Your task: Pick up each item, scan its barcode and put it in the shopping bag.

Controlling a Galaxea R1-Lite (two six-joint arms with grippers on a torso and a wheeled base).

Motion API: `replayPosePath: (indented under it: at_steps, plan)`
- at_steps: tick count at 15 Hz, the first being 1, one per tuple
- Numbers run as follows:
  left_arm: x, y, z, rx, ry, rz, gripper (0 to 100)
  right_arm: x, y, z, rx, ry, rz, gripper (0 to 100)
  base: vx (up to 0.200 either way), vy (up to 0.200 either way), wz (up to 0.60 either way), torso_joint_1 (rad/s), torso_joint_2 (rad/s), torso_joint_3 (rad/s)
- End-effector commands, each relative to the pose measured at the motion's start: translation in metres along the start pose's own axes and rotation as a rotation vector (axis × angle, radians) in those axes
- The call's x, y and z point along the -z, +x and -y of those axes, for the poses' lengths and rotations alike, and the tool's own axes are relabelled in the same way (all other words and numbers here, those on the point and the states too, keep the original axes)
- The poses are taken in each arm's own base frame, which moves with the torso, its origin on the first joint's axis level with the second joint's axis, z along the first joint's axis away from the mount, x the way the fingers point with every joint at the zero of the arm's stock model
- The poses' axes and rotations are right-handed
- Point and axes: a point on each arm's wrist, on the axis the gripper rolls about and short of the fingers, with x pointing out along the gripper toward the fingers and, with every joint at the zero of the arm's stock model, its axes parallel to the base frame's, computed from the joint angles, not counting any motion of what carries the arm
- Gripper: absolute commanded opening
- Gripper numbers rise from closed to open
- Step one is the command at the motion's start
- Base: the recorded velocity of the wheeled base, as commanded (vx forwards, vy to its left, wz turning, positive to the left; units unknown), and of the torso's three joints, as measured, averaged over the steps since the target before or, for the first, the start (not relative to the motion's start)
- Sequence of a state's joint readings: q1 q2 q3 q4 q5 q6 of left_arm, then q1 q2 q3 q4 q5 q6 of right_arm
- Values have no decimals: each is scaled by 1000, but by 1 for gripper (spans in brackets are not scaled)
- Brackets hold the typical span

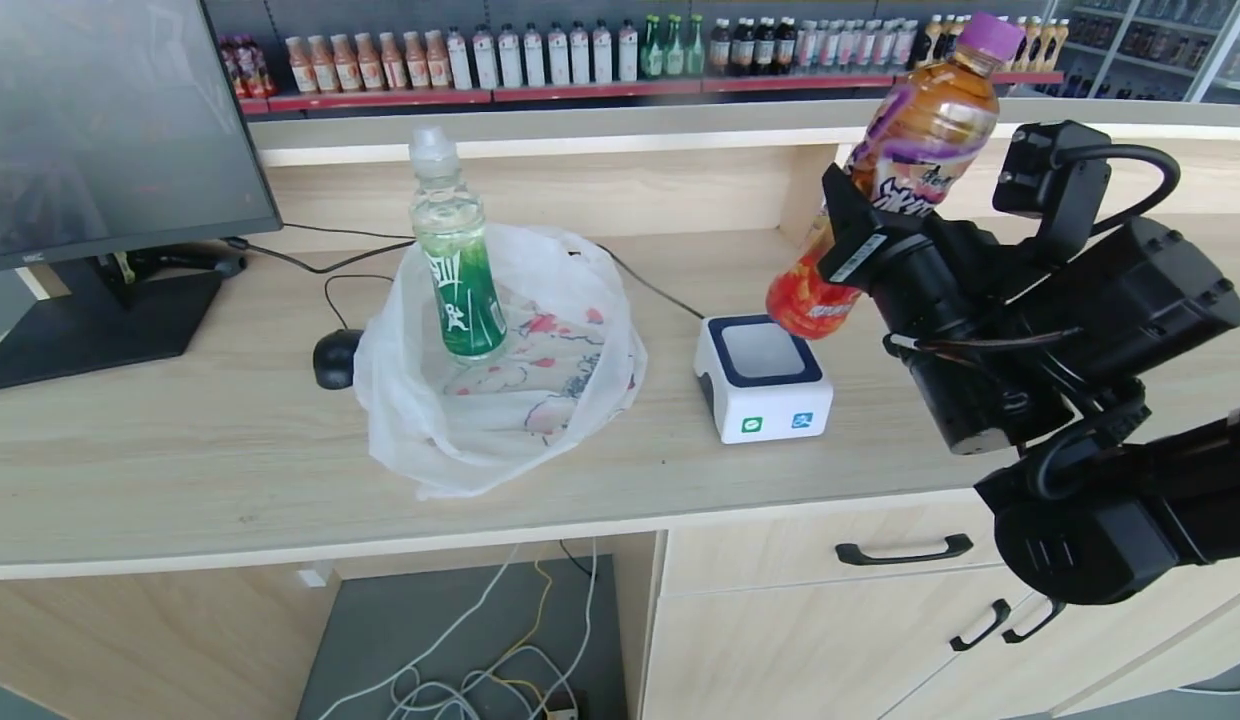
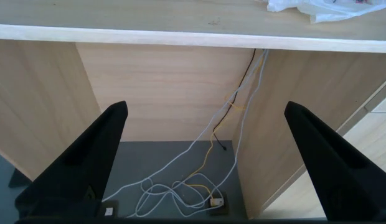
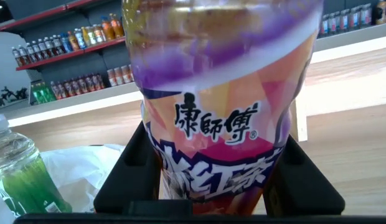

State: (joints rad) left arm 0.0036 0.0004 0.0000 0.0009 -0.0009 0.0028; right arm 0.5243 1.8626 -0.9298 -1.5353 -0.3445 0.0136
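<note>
The tea bottle (image 1: 905,170) is in the upper right of the head frame, held in the air by the right gripper (image 1: 860,235), which is closed around the middle of its label. Its long axis is tilted – the purple cap points to the upper right corner and the orange bottom points down and to the left. This bottom end hangs just beside the far right corner of the scanner (image 1: 762,375), near its dark window. I cannot tell if it touches the scanner.

I judge that the scan step is in hand. The label has to face the window, and after that the bottle must go to the left in the frame, because the shopping bag (image 1: 580,330) lies there on the bench (image 1: 180,440), just beside the scanner. The bag is open at the top, and a green bottle (image 1: 458,270) stands upright in it – so the free place is more at the near side of the bag.

The left gripper (image 2: 205,109) is in front of the bench, at about the height of its top, with its jaws wide apart and nothing between them. The right arm is therefore the nearer one for the bag.
</note>
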Motion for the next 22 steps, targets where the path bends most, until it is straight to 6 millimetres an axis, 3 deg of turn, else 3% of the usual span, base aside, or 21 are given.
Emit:
replayPosePath:
  at_steps: [1, 5, 10, 14, 22]
  plan:
    - [0, 0, 0, 0, 0, 0, 100, -2, 0, 0, 2, 2, 5, 0, 0, 0, 0, 0, 0, 0]
    - [0, 0, 0, 0, 0, 0, 100, 4, 0, -3, -7, -7, -9, 0, 0, 0, 0, 0, 0, 0]
    - [0, 0, 0, 0, 0, 0, 100, 24, -5, -28, -66, 59, -57, 0, 0, 0, 0, 0, 0, 0]
    - [0, 0, 0, 0, 0, 0, 100, 34, 5, -23, -31, 186, -83, 0, 0, 0, 0, 0, 0, 0]
    - [0, 0, 0, 0, 0, 0, 100, 41, 9, -11, 77, 672, -131, 0, 0, 0, 0, 0, 0, 0]
